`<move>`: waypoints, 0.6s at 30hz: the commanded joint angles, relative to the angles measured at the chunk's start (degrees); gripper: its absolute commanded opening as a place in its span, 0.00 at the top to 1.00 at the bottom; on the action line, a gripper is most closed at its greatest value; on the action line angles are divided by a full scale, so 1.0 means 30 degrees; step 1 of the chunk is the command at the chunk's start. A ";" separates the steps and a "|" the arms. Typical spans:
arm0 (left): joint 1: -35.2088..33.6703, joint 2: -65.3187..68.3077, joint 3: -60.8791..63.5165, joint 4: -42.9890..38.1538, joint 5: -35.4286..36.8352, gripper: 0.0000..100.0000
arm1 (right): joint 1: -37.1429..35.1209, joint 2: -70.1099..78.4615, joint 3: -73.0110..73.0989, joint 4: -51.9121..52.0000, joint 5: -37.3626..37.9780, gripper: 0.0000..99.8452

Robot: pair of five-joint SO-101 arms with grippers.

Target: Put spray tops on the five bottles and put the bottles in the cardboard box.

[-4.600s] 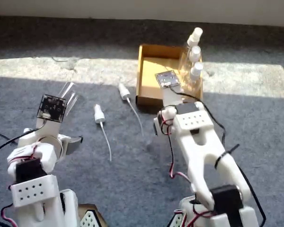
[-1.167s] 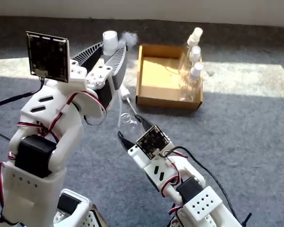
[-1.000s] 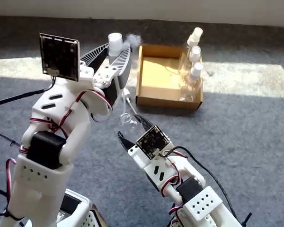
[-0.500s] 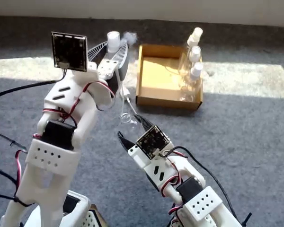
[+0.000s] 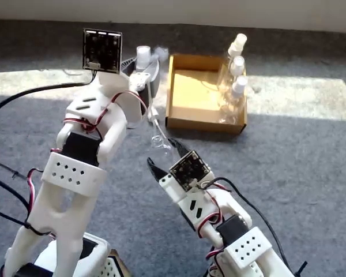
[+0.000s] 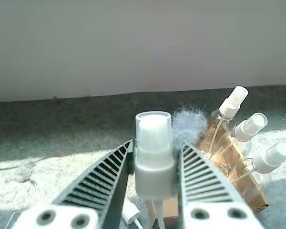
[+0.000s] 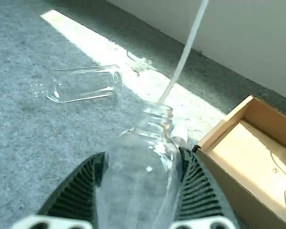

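Judging the bottle (image 7: 136, 187) slippery, our right end effector (image 7: 141, 160) clamps its body; our left end effector (image 6: 156, 146) pinches the light spray top (image 6: 154, 155).

In the right wrist view the bottle (image 7: 138, 157) runs off the edge before its base, the cardboard box (image 7: 243, 138) is cut off too, and a loose spray top (image 7: 180, 129) hides behind the bottle's neck.

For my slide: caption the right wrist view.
Right gripper holds a clear bottle with a spray top's tube at its neck.
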 commanded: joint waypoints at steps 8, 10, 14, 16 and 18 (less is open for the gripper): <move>0.4293 -0.4381 0.3678 0.1201 -0.0088 0.92 | 0.1568 -0.0190 -0.1099 -0.0484 -0.2403 1.00; 0.4791 -0.4352 0.4117 0.1201 -0.0059 0.92 | 0.1568 -0.0190 -0.1070 -0.0425 -0.2403 1.00; 0.4908 -0.3853 0.4996 0.1172 0.0029 0.92 | 0.1568 -0.0190 -0.0982 -0.0396 -0.2374 1.00; 0.4821 -0.3824 0.5495 0.1172 0.0029 0.92 | 0.1568 -0.0190 -0.0982 -0.0396 -0.2374 1.00; 0.4850 -0.4059 0.6110 0.1172 0.0029 0.92 | 0.1626 -0.0190 -0.0982 -0.0396 -0.2374 1.00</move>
